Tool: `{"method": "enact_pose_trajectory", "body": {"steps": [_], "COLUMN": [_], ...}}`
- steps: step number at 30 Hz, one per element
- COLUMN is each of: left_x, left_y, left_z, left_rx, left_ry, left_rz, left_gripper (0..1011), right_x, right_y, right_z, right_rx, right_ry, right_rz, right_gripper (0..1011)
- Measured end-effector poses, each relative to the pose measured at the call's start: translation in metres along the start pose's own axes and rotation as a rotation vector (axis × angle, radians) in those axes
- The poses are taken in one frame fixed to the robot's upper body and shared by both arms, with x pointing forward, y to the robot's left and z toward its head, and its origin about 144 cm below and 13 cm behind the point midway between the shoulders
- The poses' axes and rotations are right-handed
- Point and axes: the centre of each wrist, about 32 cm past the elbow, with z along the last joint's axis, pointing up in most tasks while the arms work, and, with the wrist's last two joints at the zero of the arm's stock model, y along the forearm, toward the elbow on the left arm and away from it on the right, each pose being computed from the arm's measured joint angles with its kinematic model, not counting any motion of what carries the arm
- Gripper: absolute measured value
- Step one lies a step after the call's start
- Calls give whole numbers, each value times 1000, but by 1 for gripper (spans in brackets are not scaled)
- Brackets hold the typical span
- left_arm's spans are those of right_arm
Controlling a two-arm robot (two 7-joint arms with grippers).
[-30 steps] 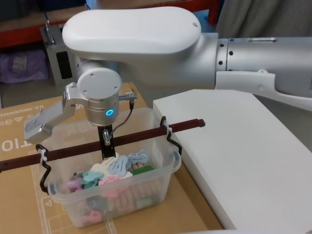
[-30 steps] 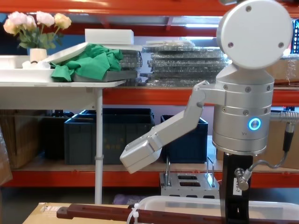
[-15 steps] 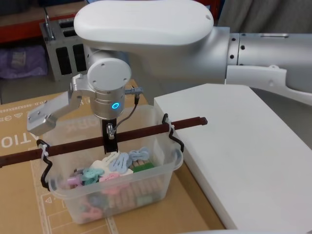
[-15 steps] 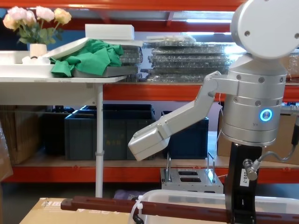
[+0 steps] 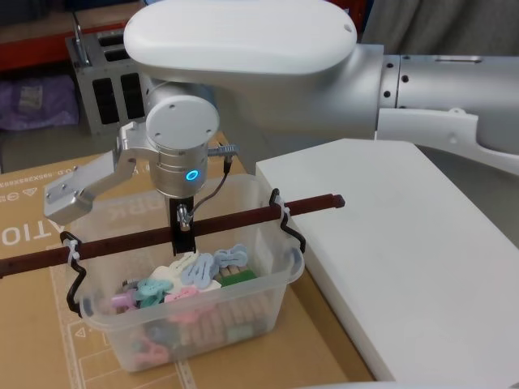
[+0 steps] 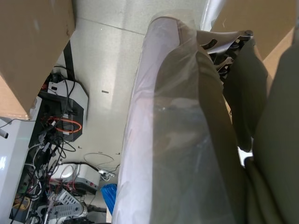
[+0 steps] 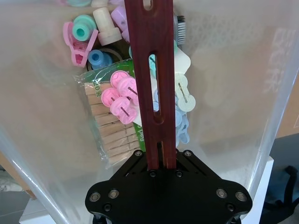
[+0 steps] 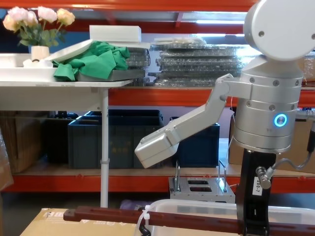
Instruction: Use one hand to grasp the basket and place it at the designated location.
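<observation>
The basket (image 5: 199,320), a clear-white tub, is at the near right corner of the cardboard surface (image 5: 32,235), close to its right edge. From my seat I cannot tell whether its base rests on the cardboard or hangs just above it. Its long reddish-brown handle (image 5: 243,217) crosses the tub's mouth from left to right, sticking out past both rims, with a white zip tie (image 5: 71,253) near the left end and black wire hooks running down to the rim.

Inside lies a heap of plastic clips (image 5: 190,279) in pink, teal, blue and cream. In the right wrist view they sit beside a clear bag of wooden clothespins (image 7: 110,135).

The right gripper (image 5: 183,241) comes straight down onto the handle near its middle, and its black jaws are pinching the bar. The right wrist view shows this plainly: the slotted bar runs out from between the jaws of the gripper (image 7: 161,157). In the chest view the same black gripper (image 8: 253,227) stands upright on the bar above the tub's rim.

The white and silver forearm reaches in from the right, above a white slab (image 5: 405,267) that lies just beside the basket on the right.

The left wrist view shows a film-wrapped roll and dark olive shapes over the floor, but not the left gripper. I cannot tell its state.

Behind, a small grey metal box (image 8: 199,189) sits on the floor in front of a low shelf with dark blue crates (image 8: 113,142).
</observation>
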Motion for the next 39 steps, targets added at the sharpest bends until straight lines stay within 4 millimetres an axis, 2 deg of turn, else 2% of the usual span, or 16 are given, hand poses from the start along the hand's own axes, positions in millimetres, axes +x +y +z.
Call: {"method": "enact_pose_trajectory", "body": {"steps": [29, 36, 38, 39], "left_x": [0, 0, 0, 0], "left_y": [0, 0, 0, 0], "left_z": [0, 0, 0, 0], "left_rx": [0, 0, 0, 0], "left_ry": [0, 0, 0, 0], "left_rz": [0, 0, 0, 0], "left_gripper": [0, 0, 0, 0], "right_x": [-8, -9, -10, -10], "right_y": [-10, -10, -11, -11], "right_z": [4, 5, 5, 5], "right_rx": [-3, -1, 0, 0], "right_ry": [-7, -9, -9, -9], "right_rz": [-41, -42, -45, -46], "right_gripper": [0, 140, 239, 239]}}
